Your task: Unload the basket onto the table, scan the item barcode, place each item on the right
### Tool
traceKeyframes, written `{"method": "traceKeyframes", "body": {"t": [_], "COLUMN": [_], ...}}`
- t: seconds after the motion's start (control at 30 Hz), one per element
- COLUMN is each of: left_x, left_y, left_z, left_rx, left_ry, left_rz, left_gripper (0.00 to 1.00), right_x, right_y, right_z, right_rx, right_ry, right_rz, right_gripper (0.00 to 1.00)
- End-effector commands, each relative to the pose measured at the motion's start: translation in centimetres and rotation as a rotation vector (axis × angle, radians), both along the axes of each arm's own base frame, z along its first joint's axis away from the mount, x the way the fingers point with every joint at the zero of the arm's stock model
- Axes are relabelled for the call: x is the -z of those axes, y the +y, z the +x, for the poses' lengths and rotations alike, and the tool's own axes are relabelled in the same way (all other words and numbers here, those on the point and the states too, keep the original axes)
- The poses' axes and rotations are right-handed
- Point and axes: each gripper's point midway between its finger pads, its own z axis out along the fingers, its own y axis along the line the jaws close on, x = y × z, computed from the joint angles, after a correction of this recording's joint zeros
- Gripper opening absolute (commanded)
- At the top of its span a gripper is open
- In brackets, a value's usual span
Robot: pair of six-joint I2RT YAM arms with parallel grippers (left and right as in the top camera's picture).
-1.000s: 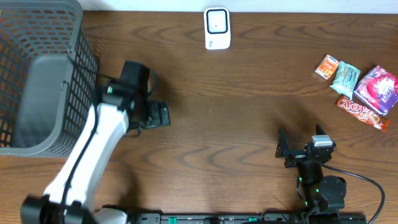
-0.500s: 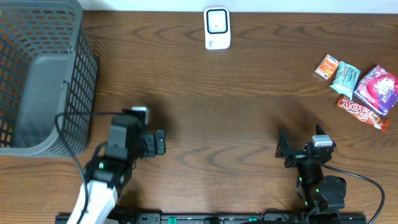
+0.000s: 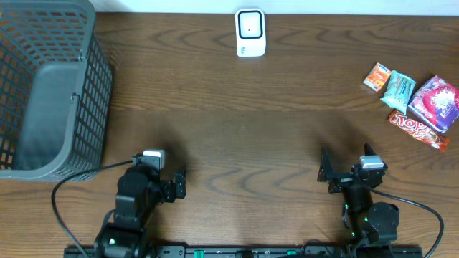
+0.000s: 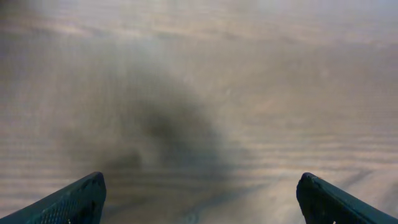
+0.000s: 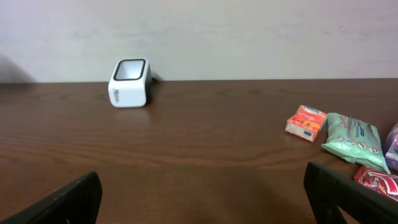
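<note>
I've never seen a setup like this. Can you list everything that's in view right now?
basket: one, grey mesh, far left of the table
scanner: one, white, middle of the far edge
small packet: one, orange, far right
pillow packet: one, mint green, beside the orange one
pouch: one, pink and purple, right edge
snack bar: one, red, nearer side of the pouch
table: one, dark brown wood, under everything
left gripper: one, black, near edge, open, empty
right gripper: one, black, near edge, open, empty
</note>
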Motion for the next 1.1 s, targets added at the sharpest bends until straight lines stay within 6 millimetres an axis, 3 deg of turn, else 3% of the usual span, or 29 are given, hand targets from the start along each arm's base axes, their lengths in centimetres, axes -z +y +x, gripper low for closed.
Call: {"method": "traceKeyframes", "body": {"t": [0.0, 0.17, 0.33, 0.57, 1.07], "left_x": [-0.3, -2.5, -4.7, -6.5, -6.6], "left_y": [0.2, 0.4, 1.8, 3.1, 4.3], "left_z": [-0.1, 0.4, 0.9, 1.3, 1.8], "left_rx": [-0.001, -0.011, -0.077, -0.132, -0.134], "left_ry": [-0.081, -0.208, -0.309, -0.420, -0.483], "left_rz": [0.001, -0.021, -0.030, -0.035, 0.068], "left_gripper": [0.98, 0.98, 0.98, 0.98, 0.98], "right_x": [0.0, 0.0, 0.0, 0.0, 0.0], "right_y": [-0.3, -0.3, -0.3, -0.3, -0.3], "right_z": [0.0, 0.0, 0.0, 0.0, 0.0], "right_rx": [0.010, 0.010, 0.010, 0.010, 0.010], "right_ry": [-0.002, -0.002, -0.002, -0.002, -0.002], "right_rz": [-0.012, -0.012, -0.012, -0.012, -0.012], "right_gripper": [0.99, 0.99, 0.99, 0.99, 0.99]}}
